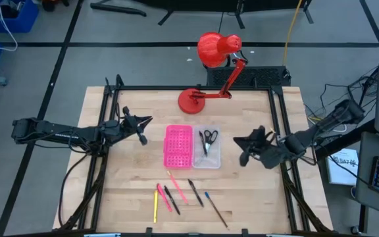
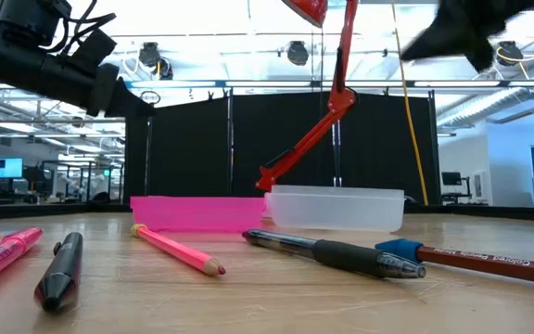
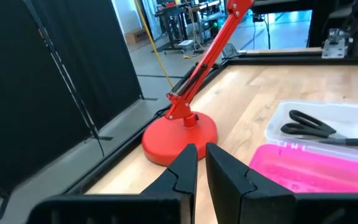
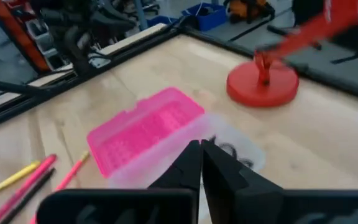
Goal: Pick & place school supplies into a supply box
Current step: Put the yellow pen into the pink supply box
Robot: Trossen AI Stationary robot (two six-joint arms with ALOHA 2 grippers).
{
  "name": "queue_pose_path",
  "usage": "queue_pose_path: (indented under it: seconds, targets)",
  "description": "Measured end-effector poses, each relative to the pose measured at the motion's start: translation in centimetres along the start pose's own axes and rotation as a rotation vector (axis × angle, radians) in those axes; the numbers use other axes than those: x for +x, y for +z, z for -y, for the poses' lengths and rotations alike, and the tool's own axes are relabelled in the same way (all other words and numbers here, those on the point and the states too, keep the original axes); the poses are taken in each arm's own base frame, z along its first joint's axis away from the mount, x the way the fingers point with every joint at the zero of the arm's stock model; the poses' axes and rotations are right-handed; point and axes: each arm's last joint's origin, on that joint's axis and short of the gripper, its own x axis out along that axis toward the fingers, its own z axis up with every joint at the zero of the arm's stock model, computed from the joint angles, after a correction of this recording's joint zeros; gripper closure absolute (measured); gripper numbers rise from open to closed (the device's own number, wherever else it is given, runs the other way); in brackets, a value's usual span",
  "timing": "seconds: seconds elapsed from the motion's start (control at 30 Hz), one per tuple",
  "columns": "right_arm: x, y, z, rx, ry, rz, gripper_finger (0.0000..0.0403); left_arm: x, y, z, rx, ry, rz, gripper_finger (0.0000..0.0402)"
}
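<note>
The supply box lies open at mid table, with a hot-pink half (image 1: 178, 146) joined to a clear tray (image 1: 207, 153). Black-handled scissors (image 1: 208, 138) lie in the clear tray and also show in the left wrist view (image 3: 309, 124). Several pens and pencils lie flat on the near table: a yellow one (image 1: 155, 205), a pink pencil (image 1: 177, 187), a black pen (image 1: 195, 193) and a blue-tipped pencil (image 1: 216, 207). My left gripper (image 1: 141, 129) hovers left of the box, slightly open and empty. My right gripper (image 1: 245, 148) hovers right of the box, shut and empty.
A red desk lamp stands with its base (image 1: 193, 100) on the far part of the table, just beyond the box, and its head (image 1: 214, 49) past the far edge. A black frame (image 1: 110, 89) edges the table. Bare wood lies between each gripper and the box.
</note>
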Motion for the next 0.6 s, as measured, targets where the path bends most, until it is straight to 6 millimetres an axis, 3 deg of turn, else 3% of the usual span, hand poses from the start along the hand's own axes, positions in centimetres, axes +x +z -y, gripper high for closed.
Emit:
queue_pose_path:
  seconds: [0.2, 0.4, 0.6]
  targets:
    - [1.3, -3.8, 3.7, -0.047, 0.108, 0.020, 0.0401, 0.0, 0.0, 0.0, -0.010, 0.003, 0.001, 0.0360]
    - [1.9, -4.8, 5.5, -0.211, 0.222, 0.191, 0.0402, 0.0, 0.2, 0.0, 0.083, 0.007, 0.018, 0.0360]
    - [2.1, -5.4, 7.0, -0.297, 0.254, 0.346, 0.0403, 0.0, 0.2, 0.0, 0.047, 0.006, 0.016, 0.0360]
